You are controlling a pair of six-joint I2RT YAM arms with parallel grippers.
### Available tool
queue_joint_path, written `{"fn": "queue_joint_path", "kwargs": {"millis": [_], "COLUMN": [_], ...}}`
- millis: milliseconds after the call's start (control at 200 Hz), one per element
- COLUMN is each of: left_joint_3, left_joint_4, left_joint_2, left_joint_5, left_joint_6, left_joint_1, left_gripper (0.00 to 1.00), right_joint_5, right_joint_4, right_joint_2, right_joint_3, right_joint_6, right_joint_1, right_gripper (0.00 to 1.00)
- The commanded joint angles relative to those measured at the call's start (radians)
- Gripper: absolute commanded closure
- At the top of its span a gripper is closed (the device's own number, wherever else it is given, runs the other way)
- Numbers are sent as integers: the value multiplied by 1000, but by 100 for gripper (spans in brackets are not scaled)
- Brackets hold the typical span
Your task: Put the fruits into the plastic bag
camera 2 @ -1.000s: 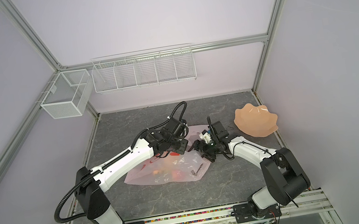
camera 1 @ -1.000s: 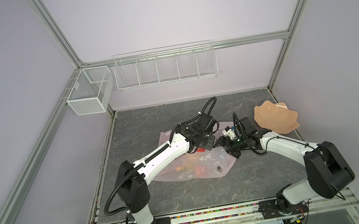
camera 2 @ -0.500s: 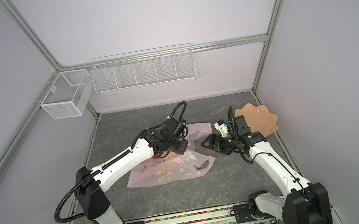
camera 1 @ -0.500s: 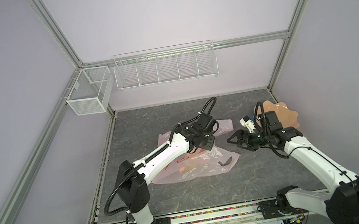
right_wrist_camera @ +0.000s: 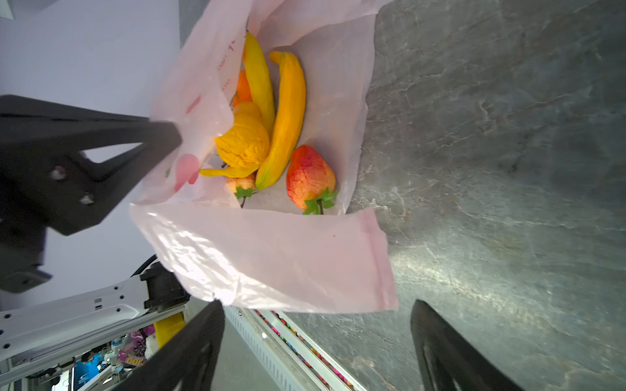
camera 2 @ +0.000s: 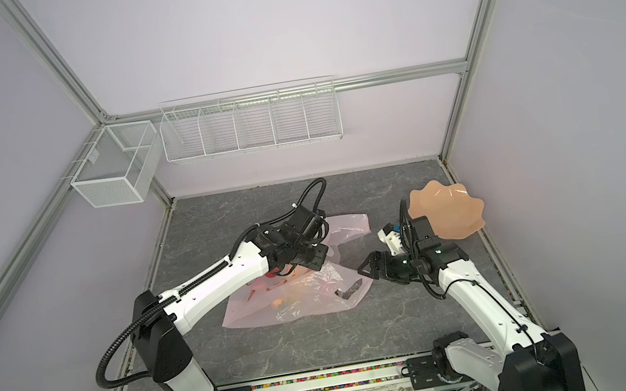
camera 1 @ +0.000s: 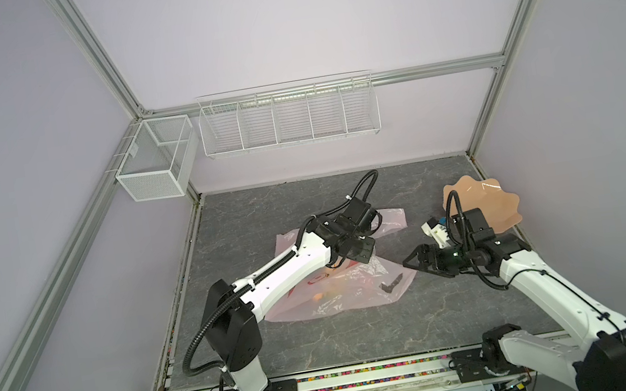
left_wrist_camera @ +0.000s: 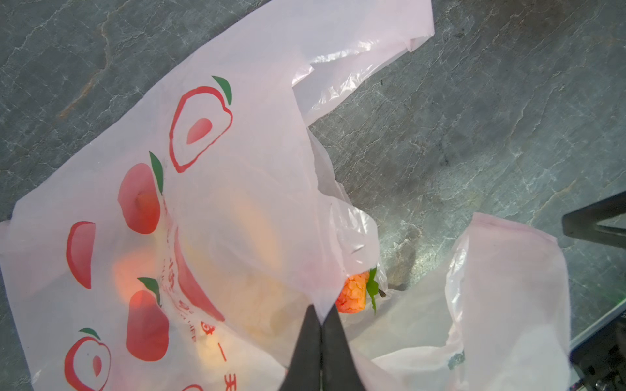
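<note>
the plastic bag (camera 1: 330, 295) lies crumpled near the middle of the grey stone-patterned table (camera 1: 263, 212). it is thin, pale pink and see-through, printed with red peach shapes with green leaves and a line of red characters. the left gripper (left_wrist_camera: 321, 313) reaches over the bag from the left, its jaws pressed together on a fold of the bag's upper rim. it holds that edge up, so the mouth gapes toward the right.

through the mouth, the right wrist view shows the fruits lying inside on the lower sheet. there are two yellow bananas (right_wrist_camera: 288, 111) side by side, with an orange piece (right_wrist_camera: 242, 89) behind them. a wrinkled yellow piece (right_wrist_camera: 244, 138) lies beside the bananas. a large red strawberry (right_wrist_camera: 310, 176) is nearest the opening, with a small strawberry (right_wrist_camera: 241, 185) next to it.

right of the bag, the right gripper (camera 1: 409, 264) hangs just outside the mouth. its jaws are spread wide with nothing between them, clear of the plastic. farther right, near the table's edge, sits a peach-coloured wavy-edged plate (camera 1: 494, 211).
</note>
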Motion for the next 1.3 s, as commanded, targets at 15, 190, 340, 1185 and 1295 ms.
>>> {"fn": "queue_joint_path", "kwargs": {"millis": [15,190,340,1185,1295], "left_joint_3": [33,34,40,124,144], "left_joint_4": [-17,-19,-22,-50,-57], "left_joint_2": [10,12,18,67,81], "left_joint_5": [5,6,7,19,19], "left_joint_6": [4,2,4,3,10], "left_joint_1": [4,4,3,-1,0], "left_gripper": [100,100,100,100,100], "right_joint_5": [63,55,72,141,127], "right_joint_4": [5,75,131,531,533], "right_joint_2": [0,-36,-31,50,34], "right_joint_3": [-63,-133,-170,-286,-303], "right_joint_6": [-24,-5,1,47,50], "right_joint_1": [10,38,75,188,188], "right_gripper": [12,10,8,84,87]}}
